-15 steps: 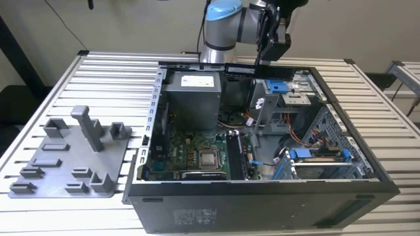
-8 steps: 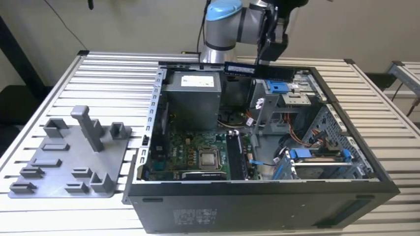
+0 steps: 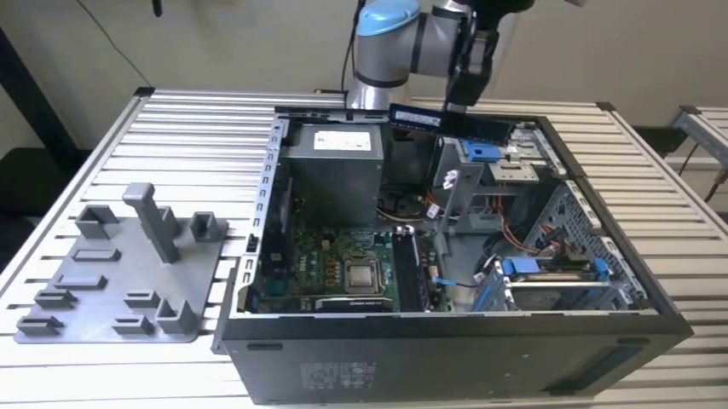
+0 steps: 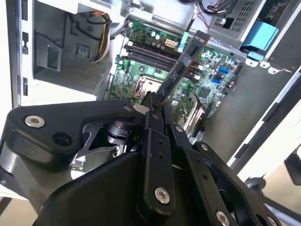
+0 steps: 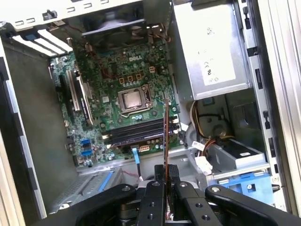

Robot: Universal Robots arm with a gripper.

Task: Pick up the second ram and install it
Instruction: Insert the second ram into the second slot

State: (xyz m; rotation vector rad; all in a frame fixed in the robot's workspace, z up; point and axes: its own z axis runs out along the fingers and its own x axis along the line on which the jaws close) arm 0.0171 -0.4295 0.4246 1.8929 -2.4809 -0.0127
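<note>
Transport is the step in hand. In the exterior view the tool [image 3: 461,104] hangs above the open computer case [image 3: 455,341], which stands on the slatted counter [image 3: 170,119]. It is clamped on the second ram [image 3: 449,122], which it holds roughly level over the case's far side, well apart from the motherboard [image 3: 341,273] below.

In the second wrist view the tool [image 4: 153,106] pinches the stick near its middle, and one end juts out over the green board [image 4: 124,80] without touching it.

In the first wrist view the ram [image 5: 165,136] appears edge-on, a thin line running out from the tool [image 5: 166,177] and lying across the dark memory slots [image 5: 136,134], not along them.

By my reading the pickup is done and the seating is not. Seating will call for the stick's long edge to be parallel to a free slot and squarely above it. Which slot is free I cannot tell.
</note>
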